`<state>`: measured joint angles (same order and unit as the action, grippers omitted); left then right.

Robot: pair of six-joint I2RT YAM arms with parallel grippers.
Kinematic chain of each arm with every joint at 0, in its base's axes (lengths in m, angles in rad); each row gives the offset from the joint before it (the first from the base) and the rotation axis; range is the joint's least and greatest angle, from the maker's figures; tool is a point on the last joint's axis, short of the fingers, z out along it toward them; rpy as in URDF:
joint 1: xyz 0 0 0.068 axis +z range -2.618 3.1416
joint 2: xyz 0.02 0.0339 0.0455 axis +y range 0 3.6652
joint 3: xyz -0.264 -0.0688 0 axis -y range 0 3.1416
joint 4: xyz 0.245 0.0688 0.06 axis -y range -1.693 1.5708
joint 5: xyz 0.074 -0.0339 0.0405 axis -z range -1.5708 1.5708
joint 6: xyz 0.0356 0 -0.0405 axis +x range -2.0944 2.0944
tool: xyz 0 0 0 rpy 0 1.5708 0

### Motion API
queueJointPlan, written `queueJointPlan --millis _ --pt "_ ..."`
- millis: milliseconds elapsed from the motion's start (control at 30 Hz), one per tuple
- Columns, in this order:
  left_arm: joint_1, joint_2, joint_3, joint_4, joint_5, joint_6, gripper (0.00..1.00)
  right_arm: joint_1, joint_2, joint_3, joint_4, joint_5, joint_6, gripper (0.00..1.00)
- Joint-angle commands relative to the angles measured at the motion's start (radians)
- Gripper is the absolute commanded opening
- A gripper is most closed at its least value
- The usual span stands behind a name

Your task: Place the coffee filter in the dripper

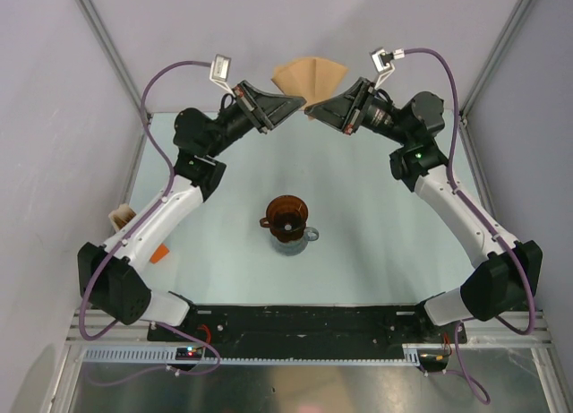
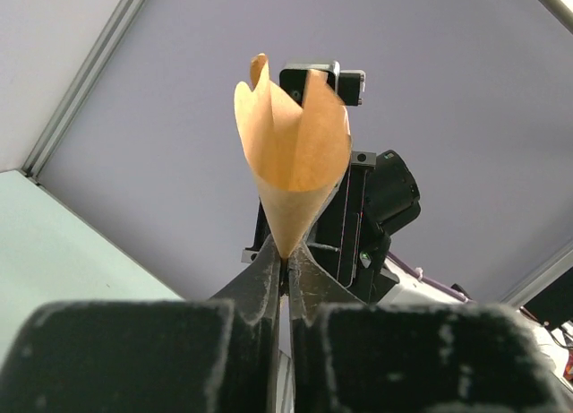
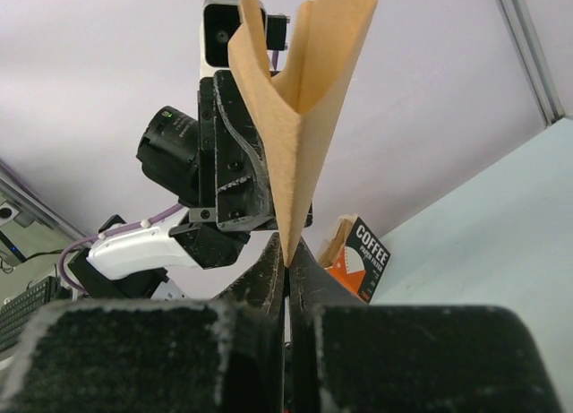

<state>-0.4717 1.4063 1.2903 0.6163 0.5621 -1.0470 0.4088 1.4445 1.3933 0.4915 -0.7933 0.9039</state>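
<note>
The coffee filter (image 1: 310,74) is a light-tan paper cone held high above the table's far edge, its mouth partly spread. My left gripper (image 1: 298,103) and right gripper (image 1: 310,110) meet tip to tip under it. In the left wrist view the filter (image 2: 291,149) has its pointed end pinched in my shut left gripper (image 2: 286,262). In the right wrist view the filter (image 3: 300,117) has its lower edge pinched in my shut right gripper (image 3: 287,261). The reddish-brown dripper (image 1: 287,214) stands at the table's centre, well below and nearer than both grippers.
The dripper sits on a clear glass jug (image 1: 298,238) with a handle to the right. An orange coffee filter box (image 3: 358,254) stands at the table's left edge, partly hidden behind the left arm in the top view (image 1: 120,218). Grey walls enclose the table.
</note>
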Motion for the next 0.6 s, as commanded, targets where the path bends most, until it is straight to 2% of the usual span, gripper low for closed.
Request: queueJointPlan --millis 0,333,467,567 --pt "0.018 -0.027 0.008 0.034 -0.003 0.019 0.06 -0.005 -0.042 -0.025 0.024 -0.002 -0.017 0.00" --pt "0.099 -0.022 0.056 0.029 0.011 0.032 0.09 -0.006 -0.070 -0.053 0.037 -0.006 -0.026 0.00" --pt "0.108 -0.023 0.059 0.027 0.015 0.027 0.01 -0.009 -0.075 -0.063 0.040 -0.008 -0.026 0.00" --pt "0.118 -0.024 0.065 0.026 0.015 0.022 0.05 -0.011 -0.082 -0.070 0.039 -0.015 -0.028 0.00"
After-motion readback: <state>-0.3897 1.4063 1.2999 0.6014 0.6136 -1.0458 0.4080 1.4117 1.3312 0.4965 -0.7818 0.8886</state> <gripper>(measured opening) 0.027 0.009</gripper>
